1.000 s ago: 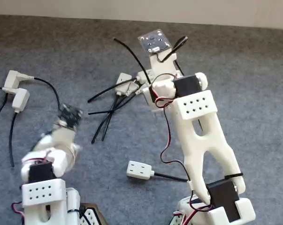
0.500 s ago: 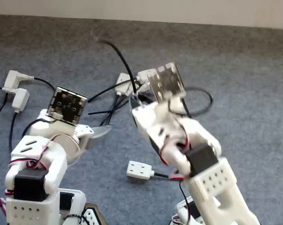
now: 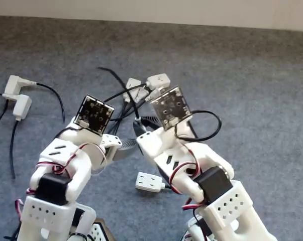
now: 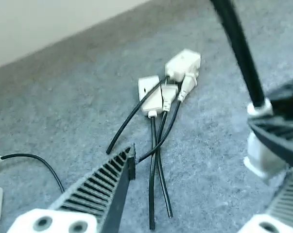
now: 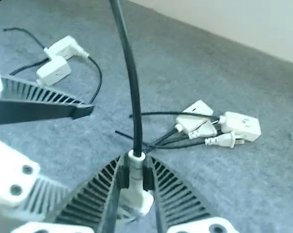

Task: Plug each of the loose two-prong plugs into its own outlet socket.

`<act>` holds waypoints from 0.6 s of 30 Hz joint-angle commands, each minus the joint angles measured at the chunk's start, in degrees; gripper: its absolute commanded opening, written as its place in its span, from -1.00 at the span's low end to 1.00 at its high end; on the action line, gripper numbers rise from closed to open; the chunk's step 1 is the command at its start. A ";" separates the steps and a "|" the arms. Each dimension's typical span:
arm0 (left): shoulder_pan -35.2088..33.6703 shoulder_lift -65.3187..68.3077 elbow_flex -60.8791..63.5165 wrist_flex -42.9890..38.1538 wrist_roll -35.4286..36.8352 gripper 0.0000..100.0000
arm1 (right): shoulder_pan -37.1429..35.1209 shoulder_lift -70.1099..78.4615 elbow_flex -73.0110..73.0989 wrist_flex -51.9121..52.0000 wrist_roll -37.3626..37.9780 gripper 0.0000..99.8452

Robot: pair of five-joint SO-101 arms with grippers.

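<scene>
Right gripper [image 5: 135, 167] clamped on a plug [image 5: 134, 196].
Left gripper [image 4: 209, 179] jaws spread, empty; we see outlet socket [image 3: 148, 182] on carpet [image 3: 272, 100], well off its far edge.

The right gripper [image 5: 135, 164] has black, ribbed fingers [image 5: 178, 194], and between its jaws sit a white plug [image 5: 135, 196] and its black cord [image 5: 129, 82]; the left gripper [image 4: 209, 177] has the same black ribbing on its fingers [image 4: 105, 182]. Beyond the jaws, a cluster of white plugs and sockets [image 5: 209, 127] trails black leads [image 4: 152, 189] over a mottled blue-grey carpet [image 5: 267, 179], with a plain cream wall [image 5: 243, 24] farther off. The right arm [image 3: 226, 201] and the left arm [image 3: 48, 213] are white, with black motors [image 3: 210, 182] and thin red wires [image 3: 172, 178].
</scene>
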 commanded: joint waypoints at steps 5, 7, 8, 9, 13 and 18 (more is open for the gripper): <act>-3.12 -0.22 7.08 -7.47 0.44 -0.11 | -1.19 -0.92 -7.08 8.57 0.18 -0.99; -4.88 -0.22 7.34 -7.47 0.44 -0.11 | -1.19 -0.92 -7.69 10.51 0.53 -0.99; -5.49 -0.22 7.52 -7.47 0.44 -0.11 | -1.19 -0.92 -7.69 11.38 1.85 -0.99; -6.02 -0.22 7.52 -7.38 0.44 -0.11 | -1.10 -0.92 -7.52 12.44 3.16 -0.99; -6.46 -0.22 7.52 -7.38 0.44 -0.11 | 2.86 -0.92 -7.25 15.34 4.75 -0.99; -6.02 -0.22 7.52 -7.12 0.44 -0.11 | 5.76 -0.92 -5.58 16.84 8.18 -0.99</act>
